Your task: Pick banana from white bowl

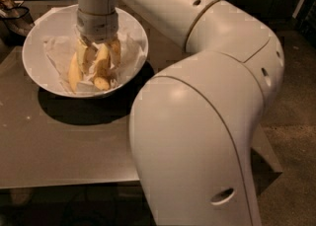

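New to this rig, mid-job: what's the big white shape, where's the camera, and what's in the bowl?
The big white shape is the robot's single arm, close to the camera, so it looks huge. There is only this one view, looking down over the arm onto a table. The arm reaches to the far left, where its gripper is down inside the white bowl. The bowl is lined with crumpled white paper and holds yellow bananas. The gripper is right at the bananas; whether it holds one cannot be told.

Pincer low inside the encircling white bowl; open table in front.
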You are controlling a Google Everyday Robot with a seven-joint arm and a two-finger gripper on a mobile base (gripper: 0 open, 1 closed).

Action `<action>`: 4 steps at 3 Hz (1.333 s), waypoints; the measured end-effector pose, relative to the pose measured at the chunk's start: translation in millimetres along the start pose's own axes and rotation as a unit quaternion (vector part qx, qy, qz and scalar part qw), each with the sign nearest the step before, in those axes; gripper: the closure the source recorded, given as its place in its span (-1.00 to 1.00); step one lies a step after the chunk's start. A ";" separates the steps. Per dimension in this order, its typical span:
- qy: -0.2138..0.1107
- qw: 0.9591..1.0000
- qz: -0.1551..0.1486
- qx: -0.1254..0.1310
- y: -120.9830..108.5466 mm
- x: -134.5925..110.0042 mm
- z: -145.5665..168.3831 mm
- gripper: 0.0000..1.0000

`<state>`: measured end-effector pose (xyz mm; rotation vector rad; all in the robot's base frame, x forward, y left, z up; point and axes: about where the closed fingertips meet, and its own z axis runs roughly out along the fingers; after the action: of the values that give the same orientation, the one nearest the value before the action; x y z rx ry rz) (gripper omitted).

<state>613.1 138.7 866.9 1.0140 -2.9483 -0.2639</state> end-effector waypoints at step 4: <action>0.010 0.999 -0.029 -0.015 19.1 -12.8 11.9 0.45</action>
<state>610.8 163.2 858.9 1.0926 -2.8911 -0.2964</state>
